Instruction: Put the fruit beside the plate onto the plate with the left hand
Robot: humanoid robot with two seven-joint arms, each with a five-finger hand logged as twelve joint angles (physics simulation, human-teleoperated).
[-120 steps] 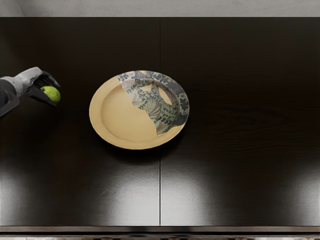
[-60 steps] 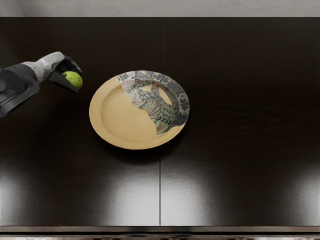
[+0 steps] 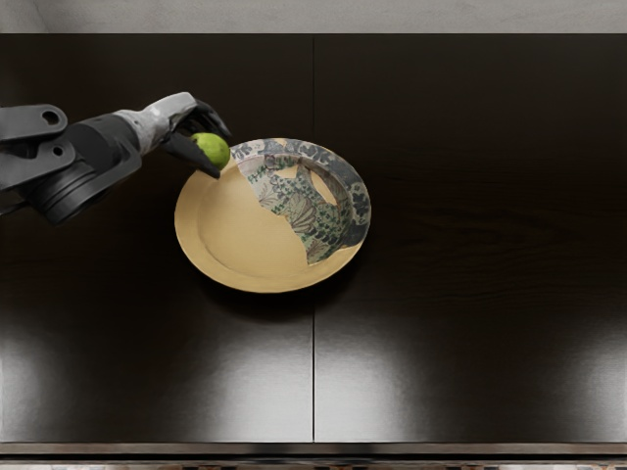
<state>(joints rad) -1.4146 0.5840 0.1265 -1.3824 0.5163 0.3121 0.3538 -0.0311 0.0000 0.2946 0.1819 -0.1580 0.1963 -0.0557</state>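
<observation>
Dark glossy table (image 3: 470,323) with one seam running front to back down the middle. On it, a bit left of centre, sits a round tan plate (image 3: 230,240); its right and far portions carry a blue-green leafy pattern, the rest is plain. The left arm (image 3: 69,166) comes in from the left edge: bulky dark-grey forearm, lighter grey wrist, angled toward the plate's far-left rim. The left hand (image 3: 186,127) is at that rim, dark fingers (image 3: 188,149) curled around the fruit (image 3: 212,149), a thumb-like digit under it and the others wrapped over the top, so it's a closed grasp, not spread. The fruit is small, round, yellow-green, lime-like. It's in the hand, not on the table, and sits right over the plate's far-left rim edge, overlapping the start of the pattern. Can't tell whether it touches the plate or is clear of it.
</observation>
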